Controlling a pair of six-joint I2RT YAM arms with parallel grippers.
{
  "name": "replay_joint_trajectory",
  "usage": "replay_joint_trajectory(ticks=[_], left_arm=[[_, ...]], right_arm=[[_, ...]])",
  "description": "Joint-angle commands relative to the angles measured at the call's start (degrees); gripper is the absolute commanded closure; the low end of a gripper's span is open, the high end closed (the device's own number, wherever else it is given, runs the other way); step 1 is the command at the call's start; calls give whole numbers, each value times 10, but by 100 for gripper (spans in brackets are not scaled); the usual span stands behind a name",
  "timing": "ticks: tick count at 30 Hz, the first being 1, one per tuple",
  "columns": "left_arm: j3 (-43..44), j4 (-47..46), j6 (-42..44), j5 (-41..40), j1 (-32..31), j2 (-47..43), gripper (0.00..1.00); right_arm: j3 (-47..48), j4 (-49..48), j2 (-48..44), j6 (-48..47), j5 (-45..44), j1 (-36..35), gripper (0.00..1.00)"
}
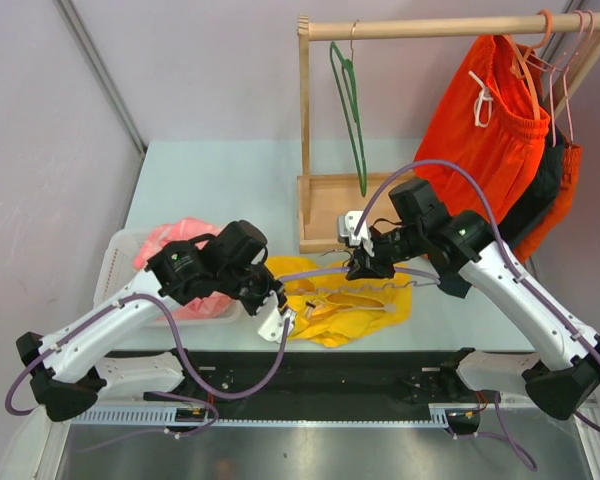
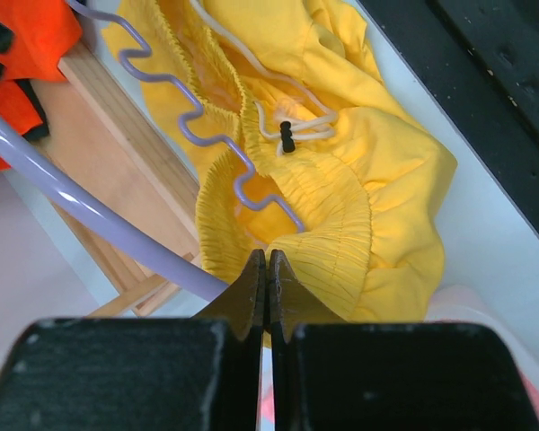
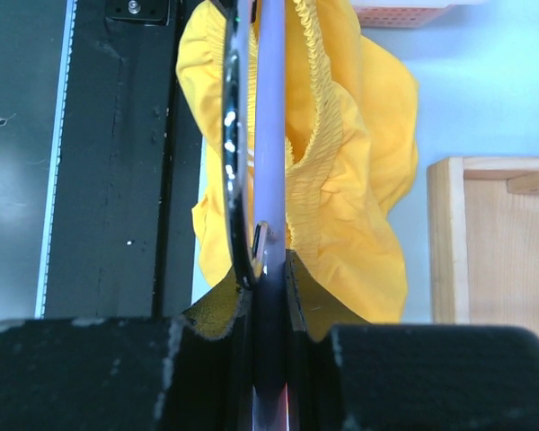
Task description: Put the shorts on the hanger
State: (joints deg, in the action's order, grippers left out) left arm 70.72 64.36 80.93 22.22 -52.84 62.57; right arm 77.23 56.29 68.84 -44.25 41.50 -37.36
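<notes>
Left gripper (image 2: 268, 256) pinches waistband edge of yellow shorts (image 2: 377, 180). Right gripper (image 3: 269, 260) pinches lilac hanger (image 3: 269, 135), its wavy bar inside waistband.

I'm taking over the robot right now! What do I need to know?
The left gripper has its fingers shut on the waistband edge of the shorts.
The right gripper has its fingers shut on the hanger, near its hook.
The shorts lie bunched on the table; the hanger's wavy bar seems to reach into the waist opening.
Done: both things gripped.
Left: get the shorts properly onto the hanger.
</notes>
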Motion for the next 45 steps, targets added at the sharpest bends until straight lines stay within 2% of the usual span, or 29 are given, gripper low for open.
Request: replay_joint_trajectory(ticks=[1,5,8,9,10,11,12,13,14,15,16,17,20,23,29,33,36,39,45], left_arm=[[13,-62,-6,44,2,-17,100],[35,-28,-20,74,3,-9,100],[15,1,-5,71,2,-24,100],[-8,-2,-2,62,2,-34,100],[-20,-49,-41,54,2,-42,100],[-27,-78,-75,43,3,-55,91],[-24,-105,-111,29,4,-56,85],[-15,-133,-174,34,21,-55,76],[-2,-143,-210,41,36,-47,54],[29,-155,-252,48,54,-43,47],[45,-158,-322,69,94,-36,42],[61,-148,-340,79,113,-31,37],[91,-89,-357,102,176,-24,32],[83,-25,-343,114,218,-33,30],[29,60,-321,138,228,-58,29],[-52,-12,-353,130,228,-70,29],[-83,-68,-370,130,228,-61,33],[-97,-120,-393,143,227,-42,38],[-112,-187,-423,165,208,-22,56]], right_arm=[[0,-56,8,-7,42,-14,100],[-1,-60,6,-34,26,-16,100],[-2,-46,-2,-74,22,-8,100],[-2,-45,-4,-80,23,-3,100],[-2,-49,-4,-82,24,-3,100],[-2,-53,-4,-81,26,-3,100],[-2,-60,-1,-78,34,-4,100],[-2,-64,0,-74,38,-4,100],[-2,-66,1,-68,44,-6,100],[-2,-66,5,-69,45,-7,100],[-2,-65,6,-68,46,-8,100],[-2,-65,8,-69,46,-7,100],[-2,-68,14,-72,49,-7,100],[-2,-75,20,-72,53,-7,100],[-2,-73,29,-74,48,-9,100],[-2,-79,33,-74,51,-10,100],[-2,-81,33,-75,51,-13,100],[-2,-83,34,-75,50,-18,100],[-2,-110,34,-44,46,-25,100]])
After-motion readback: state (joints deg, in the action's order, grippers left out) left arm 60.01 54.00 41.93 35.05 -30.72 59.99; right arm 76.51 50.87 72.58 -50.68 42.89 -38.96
